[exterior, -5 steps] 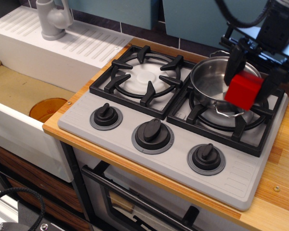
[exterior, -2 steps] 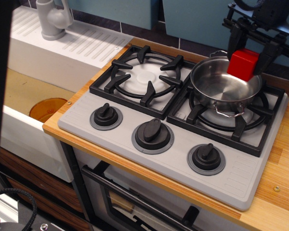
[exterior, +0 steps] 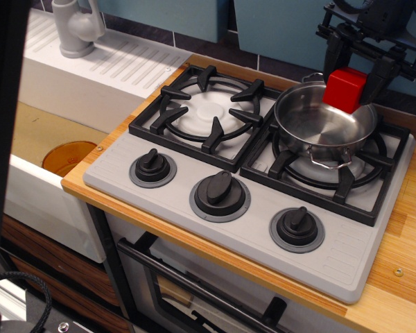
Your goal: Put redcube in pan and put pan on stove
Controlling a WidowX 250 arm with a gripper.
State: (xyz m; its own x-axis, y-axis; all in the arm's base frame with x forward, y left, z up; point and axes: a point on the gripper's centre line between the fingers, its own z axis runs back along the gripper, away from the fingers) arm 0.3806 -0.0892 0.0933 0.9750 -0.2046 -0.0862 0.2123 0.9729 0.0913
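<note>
Upper right, the black gripper is clamped on the small bright-red plastic cube — light, rigid, probably slick-faced. It hangs over the far rim of the shiny round steel pan on the grey two-burner stove. Flat opposite faces suit the grip best.

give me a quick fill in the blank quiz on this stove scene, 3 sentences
1. The gripper holds the redcube above the ____ rim of the pan.
2. The pan sits on the ____ burner of the stove.
3. Inside, the pan is ____.

Missing words: far; right; empty
</note>
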